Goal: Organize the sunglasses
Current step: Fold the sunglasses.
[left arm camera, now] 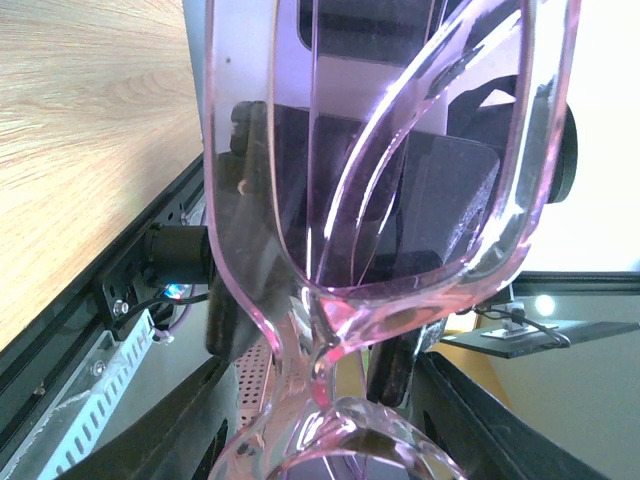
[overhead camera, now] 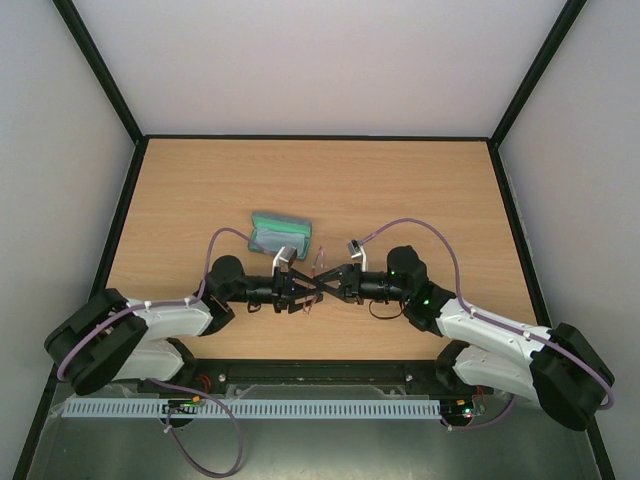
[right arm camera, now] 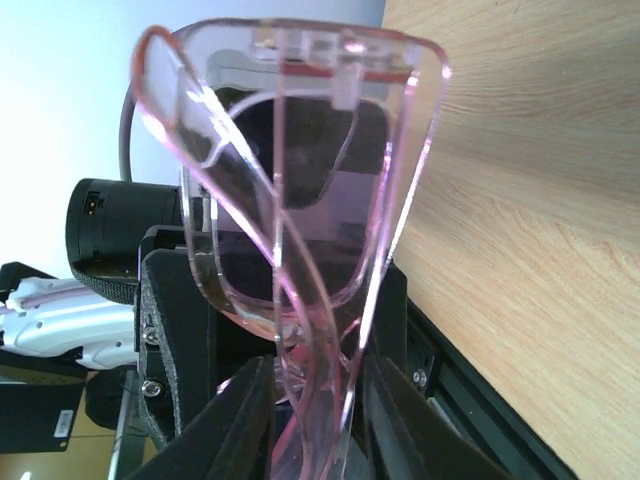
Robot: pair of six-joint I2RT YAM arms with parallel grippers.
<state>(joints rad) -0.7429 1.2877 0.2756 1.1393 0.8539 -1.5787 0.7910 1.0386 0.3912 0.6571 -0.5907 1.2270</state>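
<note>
The sunglasses, with a thin translucent pink frame, are held off the table between the two grippers at the near middle. They fill the left wrist view and the right wrist view. My right gripper is shut on them near the bridge, its fingers pressing both sides. My left gripper faces it, its jaws spread wide on either side of the frame, its fingers apart from the plastic.
A blue-green oblong case lies on the wooden table just behind the left gripper. A black rail runs along the near edge by the arm bases. Grey walls stand around the table.
</note>
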